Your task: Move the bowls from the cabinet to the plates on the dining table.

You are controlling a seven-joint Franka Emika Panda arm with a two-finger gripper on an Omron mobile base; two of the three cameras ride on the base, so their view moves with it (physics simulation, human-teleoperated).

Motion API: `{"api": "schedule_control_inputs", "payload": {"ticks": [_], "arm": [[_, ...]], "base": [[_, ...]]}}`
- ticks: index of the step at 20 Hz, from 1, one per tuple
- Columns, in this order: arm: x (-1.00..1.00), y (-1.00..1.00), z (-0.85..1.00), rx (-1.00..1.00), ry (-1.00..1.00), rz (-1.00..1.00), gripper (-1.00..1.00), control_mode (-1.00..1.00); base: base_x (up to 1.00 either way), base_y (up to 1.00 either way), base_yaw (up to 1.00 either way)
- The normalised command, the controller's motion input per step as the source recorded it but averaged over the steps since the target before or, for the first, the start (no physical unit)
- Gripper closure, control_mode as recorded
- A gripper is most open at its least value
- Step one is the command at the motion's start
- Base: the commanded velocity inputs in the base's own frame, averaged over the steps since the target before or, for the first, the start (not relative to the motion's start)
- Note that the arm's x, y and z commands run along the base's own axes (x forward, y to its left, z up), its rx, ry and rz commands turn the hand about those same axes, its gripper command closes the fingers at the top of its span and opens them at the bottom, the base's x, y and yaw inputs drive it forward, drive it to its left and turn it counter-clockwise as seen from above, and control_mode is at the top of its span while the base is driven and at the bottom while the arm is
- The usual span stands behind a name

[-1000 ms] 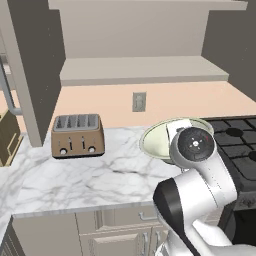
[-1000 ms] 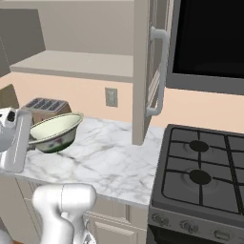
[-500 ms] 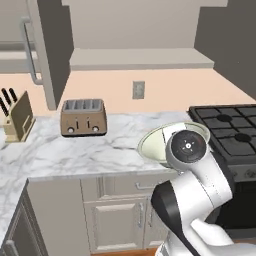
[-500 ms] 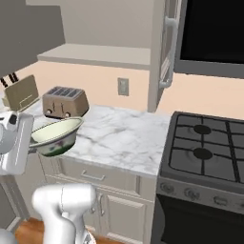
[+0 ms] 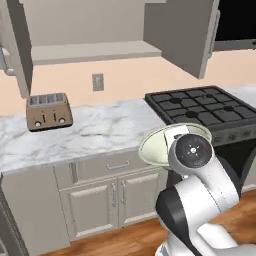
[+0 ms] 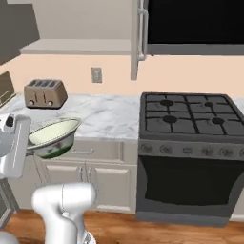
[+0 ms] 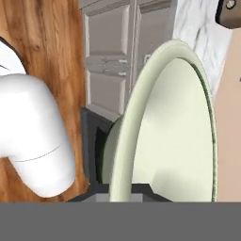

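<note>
Gripper [image 7: 120, 190] fingers pinch the rim of the pale green bowl [image 7: 164, 127], seen on its side in the hand view. From the left, the bowl [image 5: 161, 145] hangs before the counter's front edge. From the right, it [image 6: 53, 136] hangs beside the stove [image 6: 190, 147].

Glossy pale green-cream bowl [image 6: 53, 137], smooth glaze. White grey-veined marble tabletop [image 5: 95, 132], polished. Matt grey-beige painted cabinet doors [image 5: 95, 202] at lower left. Brushed brown metal toaster [image 5: 48, 111]. Warm wood-plank floor [image 7: 44, 52].
</note>
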Motion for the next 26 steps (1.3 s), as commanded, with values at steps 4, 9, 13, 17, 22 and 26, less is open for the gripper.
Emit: {"api": "schedule_control_inputs", "payload": {"ticks": [4,9,13,17,22,26], "arm": [[0.00,0.00,0.00,0.00,0.00,0.00,1.00,1.00],[0.00,0.00,0.00,0.00,0.00,0.00,1.00,1.00],[0.00,0.00,0.00,0.00,0.00,0.00,1.00,1.00],[0.00,0.00,0.00,0.00,0.00,0.00,1.00,1.00],[0.00,0.00,0.00,0.00,0.00,0.00,1.00,1.00],[0.00,0.00,0.00,0.00,0.00,0.00,1.00,1.00]], "base": [[-0.17,0.00,-0.87],[-0.19,-0.12,-0.75],[-0.01,-0.64,-0.44],[0.00,-0.98,-0.24],[0.00,-1.00,-0.14],[0.00,-0.98,-0.12]]}}
